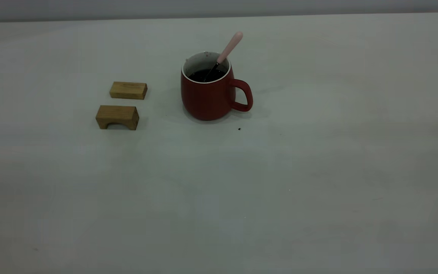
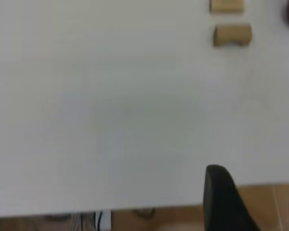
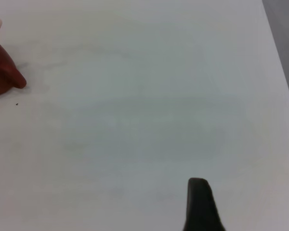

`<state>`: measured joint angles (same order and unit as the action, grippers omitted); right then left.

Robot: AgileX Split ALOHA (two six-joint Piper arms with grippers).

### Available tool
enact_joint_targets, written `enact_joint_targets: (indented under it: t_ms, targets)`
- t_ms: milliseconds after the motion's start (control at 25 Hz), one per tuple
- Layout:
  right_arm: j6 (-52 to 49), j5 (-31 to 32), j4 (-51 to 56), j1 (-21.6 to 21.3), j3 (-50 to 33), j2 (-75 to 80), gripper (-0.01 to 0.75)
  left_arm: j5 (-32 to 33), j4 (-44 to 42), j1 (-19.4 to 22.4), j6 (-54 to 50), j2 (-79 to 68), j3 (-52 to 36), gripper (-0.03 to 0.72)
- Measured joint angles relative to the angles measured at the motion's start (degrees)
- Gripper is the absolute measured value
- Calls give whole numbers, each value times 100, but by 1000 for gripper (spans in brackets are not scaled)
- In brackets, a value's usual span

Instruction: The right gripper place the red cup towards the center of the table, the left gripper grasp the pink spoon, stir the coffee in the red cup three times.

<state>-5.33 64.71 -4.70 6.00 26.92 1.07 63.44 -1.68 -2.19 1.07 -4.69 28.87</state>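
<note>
Red and rounded, the cup stands upright on the pale bench, near its middle and toward the far side, its loop handle turned to the right; dark coffee fills it partway below the white rim; the pink spoon leans in the cup, its metal end in the coffee and its pale handle slanting up and to the right past the rim; two wooden blocks lie well to the left of the cup, one behind the other, the nearer one arched underneath; neither arm appears in the exterior view; the left gripper hangs by the near edge of the bench, holding nothing, its jaws partly open; the right gripper hangs over bare bench, well right of the cup, likewise empty and mostly open.
</note>
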Motion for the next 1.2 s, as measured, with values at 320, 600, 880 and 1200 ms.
enact_joint_targets:
  t_ms: [320,600,880,1200]
  targets:
    - [0,0,0,0,0,0,533,201,-11,0,0,577,0,411]
    - [0,0,0,0,0,0,533,228,-11,0,0,577,0,411]
    - [0,0,0,0,0,0,533,228,-11,0,0,577,0,411]
    - [0,0,0,0,0,0,533,228,-11,0,0,577,0,411]
